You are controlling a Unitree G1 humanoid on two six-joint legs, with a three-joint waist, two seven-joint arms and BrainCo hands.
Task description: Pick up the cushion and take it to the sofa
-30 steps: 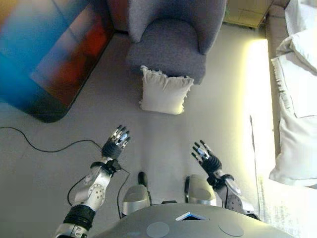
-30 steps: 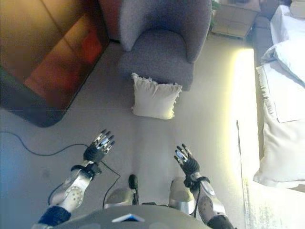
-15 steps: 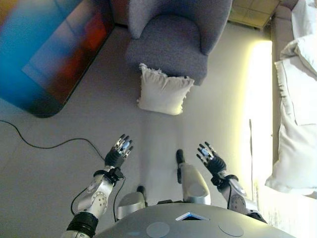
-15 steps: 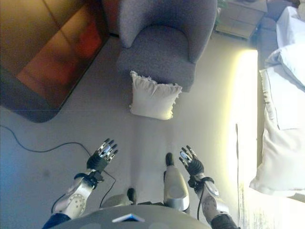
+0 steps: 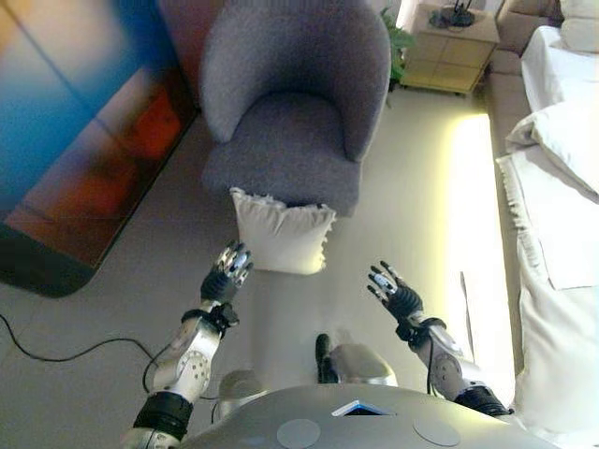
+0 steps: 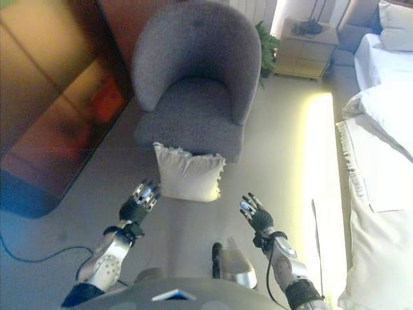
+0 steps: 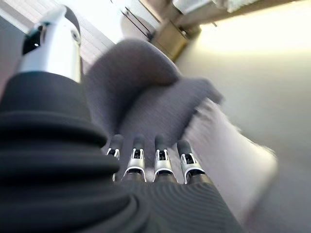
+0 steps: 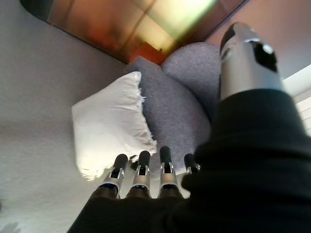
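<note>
Cream cushion (image 5: 281, 234) with a frayed fringe edge stands on the pale floor (image 5: 402, 215), leaning against the front of the grey armchair (image 5: 290, 112). It is upright, slightly tilted, touching the chair's base. No hand is on it.

Left hand (image 5: 227, 273) is raised in front of the robot, fingers straight and spread, holding nothing. In the eye views its fingertips come just beside the cushion's lower left corner; contact cannot be told. Right hand (image 5: 393, 292) is raised likewise, fingers straight and loosely spread, empty, apart from the cushion on its right side. Both wrist views show a row of straight fingers pointing toward cushion and chair.

Surroundings: a large dark panel (image 5: 75, 140) with blue and orange reflections lies along the floor at left. A small wooden bedside cabinet (image 5: 447, 51) stands beyond the chair, a green plant (image 6: 266, 45) beside it. White bedding (image 5: 562, 206) runs down the right edge.

Writing or labels: none legible on cushion, chair or cabinet.
</note>
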